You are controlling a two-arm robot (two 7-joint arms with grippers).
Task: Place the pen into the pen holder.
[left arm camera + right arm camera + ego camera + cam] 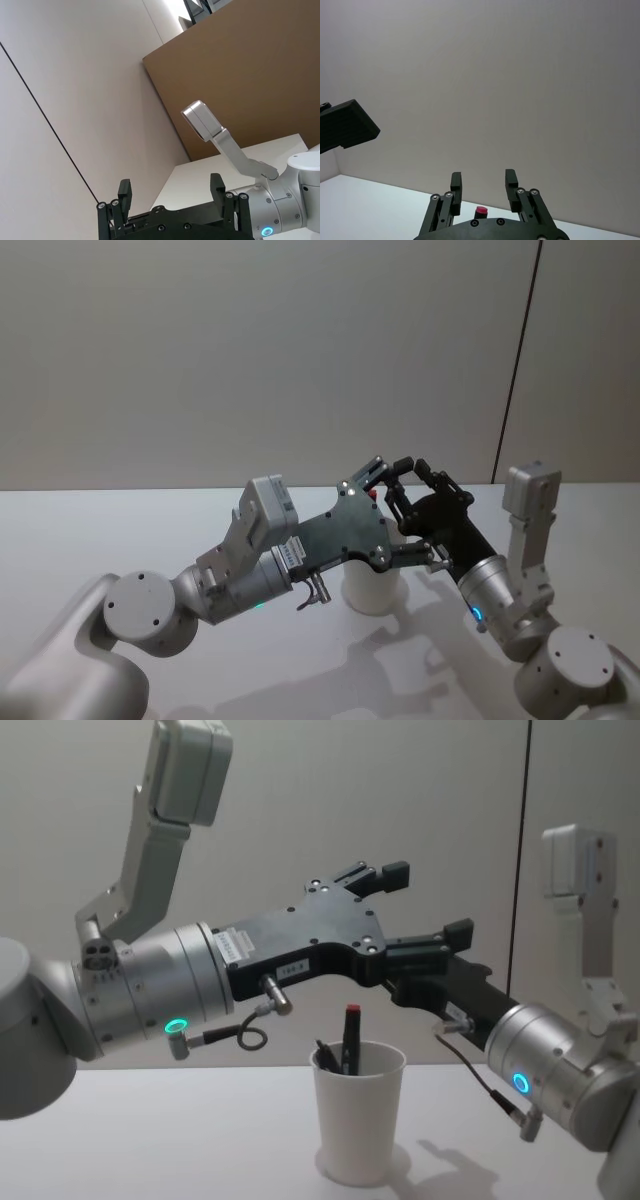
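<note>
From the head view, most of the pen holder [372, 592] is hidden under the two grippers; only its lower white wall shows at centre frame. The chest view shows it whole, at bottom centre on the white table [150, 1140]: one cup, with one red-capped black pen [351, 1038] standing in it, and a second dark item beside it too small to identify. Above the cup, the left gripper [378, 872] reaches in from the left, fingers spread and empty. The right gripper [440, 945] comes from the right, partly covered by the left; in the right wrist view its fingers [456, 181] stand apart, holding nothing.
</note>
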